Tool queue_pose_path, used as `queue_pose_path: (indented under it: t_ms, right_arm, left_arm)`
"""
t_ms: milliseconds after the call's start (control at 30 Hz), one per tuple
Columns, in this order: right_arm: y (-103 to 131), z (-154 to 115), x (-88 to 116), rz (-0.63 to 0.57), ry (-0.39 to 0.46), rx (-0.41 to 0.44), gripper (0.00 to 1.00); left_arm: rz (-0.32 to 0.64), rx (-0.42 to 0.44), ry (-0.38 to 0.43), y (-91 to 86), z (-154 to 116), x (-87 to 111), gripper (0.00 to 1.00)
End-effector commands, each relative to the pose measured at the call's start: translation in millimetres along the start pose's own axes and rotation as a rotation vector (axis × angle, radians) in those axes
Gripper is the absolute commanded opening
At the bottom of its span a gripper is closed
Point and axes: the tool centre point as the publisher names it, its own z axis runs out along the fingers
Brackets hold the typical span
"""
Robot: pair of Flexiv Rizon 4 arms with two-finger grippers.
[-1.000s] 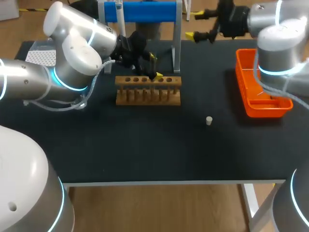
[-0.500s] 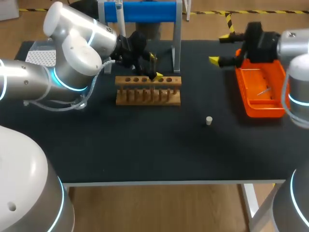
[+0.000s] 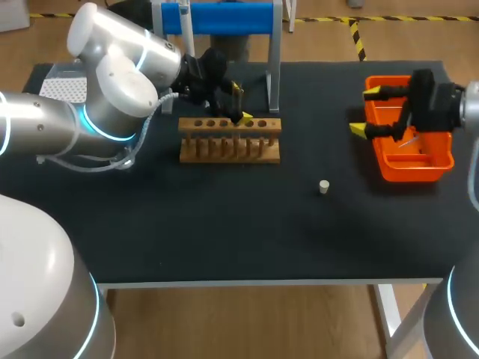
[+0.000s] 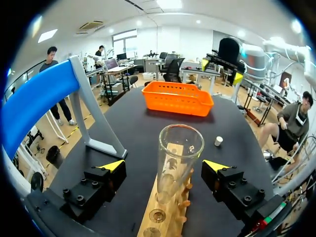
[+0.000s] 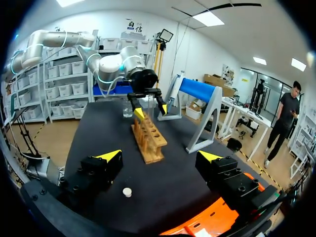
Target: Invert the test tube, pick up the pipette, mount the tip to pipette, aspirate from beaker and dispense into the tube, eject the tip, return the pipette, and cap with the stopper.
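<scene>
While straddling tube, left hand wide open.

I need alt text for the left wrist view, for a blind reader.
A clear test tube stands mouth up in a wooden rack, between the open fingers of the left gripper, which do not touch it. Beyond lie a small white stopper and an orange basket.
</scene>
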Motion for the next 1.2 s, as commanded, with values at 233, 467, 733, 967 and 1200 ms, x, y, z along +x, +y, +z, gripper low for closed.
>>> queue_pose_path:
  t_ms: [233,467,733,967,1200]
  right_arm:
    - [-32,-8,33,0.037,0.019,0.013,1.0]
    - [-52,-1,49,0.066,0.02,0.026,1.0]
    - [-65,8,62,0.069,0.018,0.038,1.0]
    - [-76,18,71,0.069,0.013,0.047,1.0]
    - [-87,26,80,0.079,0.021,0.036,1.0]
  left_arm:
    - [-0.001,-0.002,0.003,-0.3,0,-1.1,1.0]
    - [-0.001,-0.002,0.003,-0.3,0,-1.1,1.0]
    - [-0.001,-0.002,0.003,-0.3,0,-1.1,1.0]
    - [-0.001,-0.002,0.003,-0.3,0,-1.1,1.0]
    - [-0.001,-0.002,0.003,-0.3,0,-1.1,1.0]
